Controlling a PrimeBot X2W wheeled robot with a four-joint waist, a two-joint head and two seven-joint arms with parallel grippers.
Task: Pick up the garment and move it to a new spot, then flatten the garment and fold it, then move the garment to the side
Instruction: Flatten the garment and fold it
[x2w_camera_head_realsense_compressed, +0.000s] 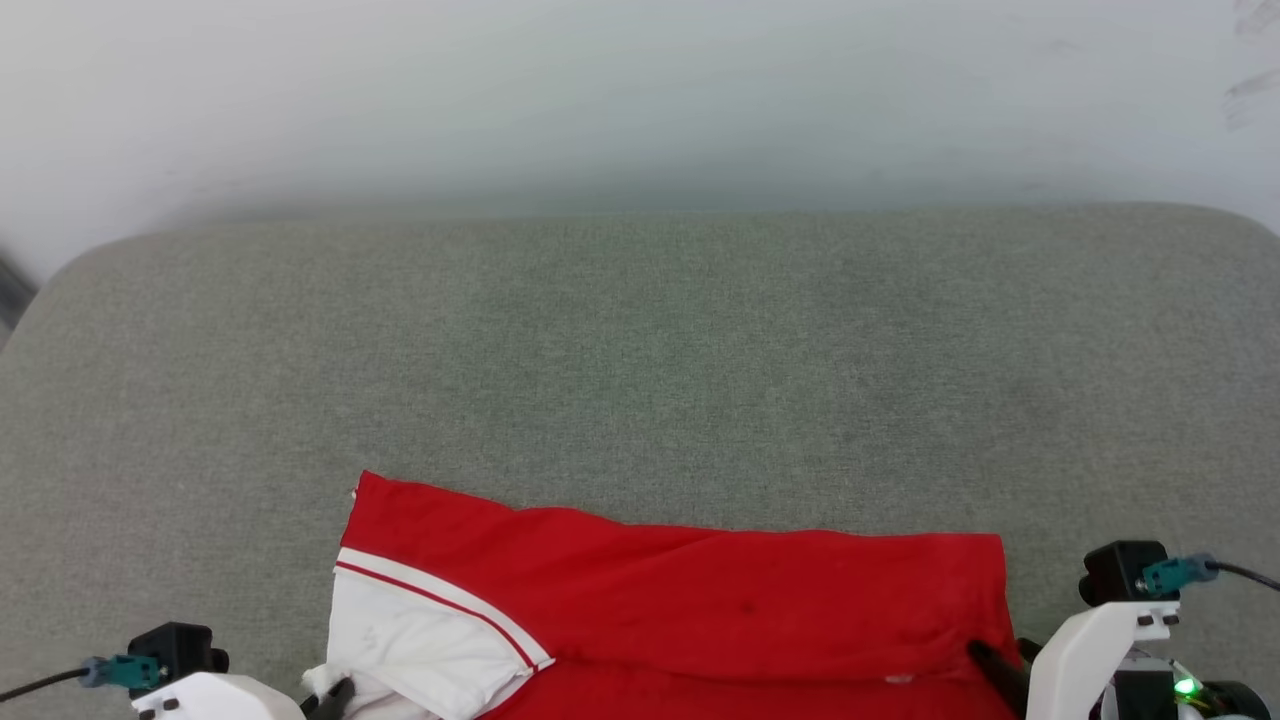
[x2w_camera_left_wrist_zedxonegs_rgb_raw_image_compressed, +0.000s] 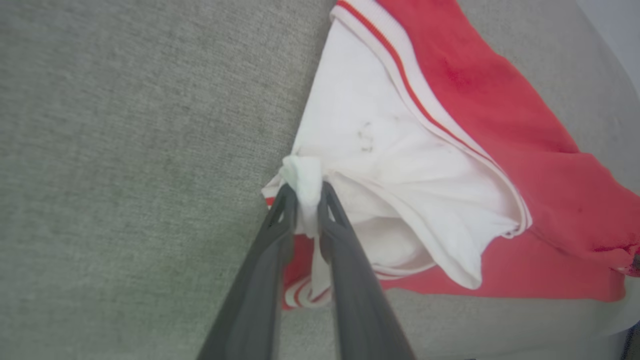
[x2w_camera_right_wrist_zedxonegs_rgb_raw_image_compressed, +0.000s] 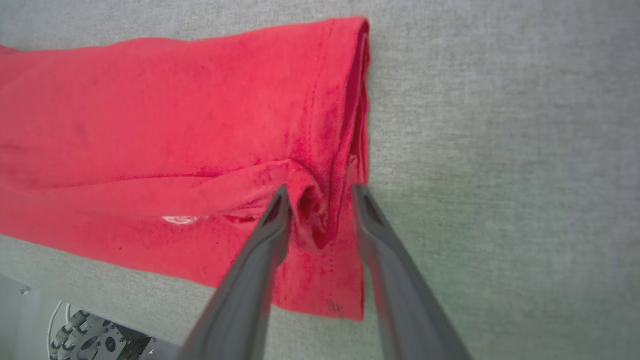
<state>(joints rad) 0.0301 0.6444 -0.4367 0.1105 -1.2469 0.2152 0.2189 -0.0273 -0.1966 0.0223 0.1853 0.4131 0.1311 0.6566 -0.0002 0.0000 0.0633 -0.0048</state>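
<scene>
while the left tool (x2w_camera_left_wrist_zedxonegs_rgb_raw_image_compressed: 307, 190) pinches the garment (x2w_camera_head_realsense_compressed: 700, 600), the right tool (x2w_camera_right_wrist_zedxonegs_rgb_raw_image_compressed: 320, 190) stands spread.

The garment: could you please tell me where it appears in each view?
Head view: garment at bottom centre, white sleeve left.
Left wrist view: upper right, sleeve pinched by left end effector.
Right wrist view: left and centre, fold between right end effector fingers.
Shared landmark: grey fabric surface.

garment (x2w_camera_right_wrist_zedxonegs_rgb_raw_image_compressed: 175, 115): red, folded, lying on the grey counter (x2w_camera_right_wrist_zedxonegs_rgb_raw_image_compressed: 500, 150)
fingers (x2w_camera_right_wrist_zedxonegs_rgb_raw_image_compressed: 274, 225): parted, straddling a puckered fold near its hem
</scene>
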